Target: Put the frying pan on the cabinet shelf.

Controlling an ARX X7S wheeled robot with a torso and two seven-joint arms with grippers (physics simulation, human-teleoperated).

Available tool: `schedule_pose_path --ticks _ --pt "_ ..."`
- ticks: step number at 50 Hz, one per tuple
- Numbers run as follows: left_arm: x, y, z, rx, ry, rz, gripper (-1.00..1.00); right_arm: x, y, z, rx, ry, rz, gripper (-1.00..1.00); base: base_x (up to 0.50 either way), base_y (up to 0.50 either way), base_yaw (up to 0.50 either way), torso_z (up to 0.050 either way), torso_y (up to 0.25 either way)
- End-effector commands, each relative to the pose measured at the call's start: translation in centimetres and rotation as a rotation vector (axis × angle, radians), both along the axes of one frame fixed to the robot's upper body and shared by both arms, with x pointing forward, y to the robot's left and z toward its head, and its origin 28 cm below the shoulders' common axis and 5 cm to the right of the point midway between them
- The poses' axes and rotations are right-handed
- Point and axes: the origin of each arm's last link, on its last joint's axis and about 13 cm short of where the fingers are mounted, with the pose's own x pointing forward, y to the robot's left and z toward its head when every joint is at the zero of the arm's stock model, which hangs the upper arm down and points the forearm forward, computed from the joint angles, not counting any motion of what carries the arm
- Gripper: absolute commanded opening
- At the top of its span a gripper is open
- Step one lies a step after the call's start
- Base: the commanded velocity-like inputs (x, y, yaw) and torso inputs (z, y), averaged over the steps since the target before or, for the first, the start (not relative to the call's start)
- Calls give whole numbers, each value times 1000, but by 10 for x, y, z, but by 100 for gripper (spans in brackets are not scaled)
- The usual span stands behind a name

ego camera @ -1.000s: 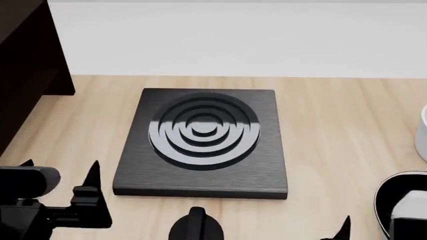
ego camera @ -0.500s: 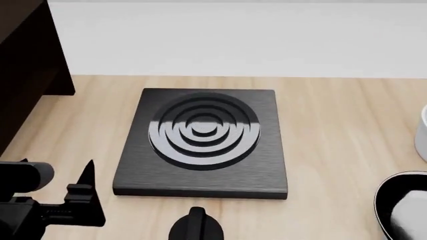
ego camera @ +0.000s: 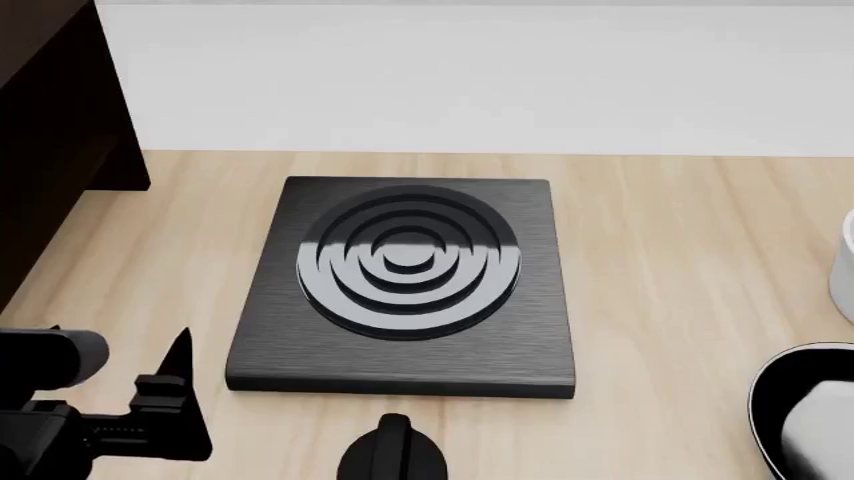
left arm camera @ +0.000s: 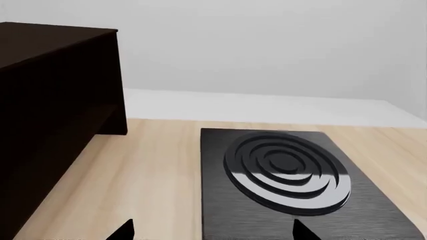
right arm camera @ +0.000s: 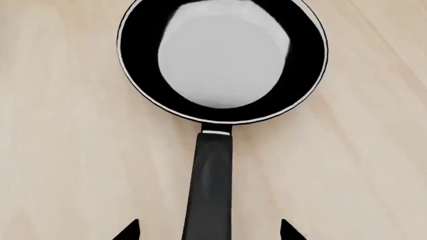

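Pan [right arm camera: 222,60] flat on the wooden counter [right arm camera: 60,150], handle [right arm camera: 210,190] lying between the spread, non-touching tips of the right gripper [right arm camera: 209,231]; burner plate [ego camera: 407,285] mid-counter; left gripper [left arm camera: 212,231] spread, empty; dark cabinet [left arm camera: 47,115] at far left.

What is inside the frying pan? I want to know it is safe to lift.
The frying pan shows only its own glossy grey-white inside, with nothing lying in it. What is under it is hidden; it rests on the wooden table.
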Motion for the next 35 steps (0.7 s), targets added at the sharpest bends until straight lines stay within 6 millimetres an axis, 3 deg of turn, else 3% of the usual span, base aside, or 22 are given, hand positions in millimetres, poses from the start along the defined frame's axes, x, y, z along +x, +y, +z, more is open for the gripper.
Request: schedule_pose_path --ticks 1,21,35 --pt "0 -1 -2 -1 9 -6 100 12 -2 -11 78 16 -23 100 0 0 0 0 0" --pt "-1 3 -3 -26 15 -6 100 18 -7 -28 108 40 -67 100 0 0 0 0 0" --pt "-1 3 -6 -36 23 -8 100 10 -7 -52 141 75 -84 100 0 0 0 0 0"
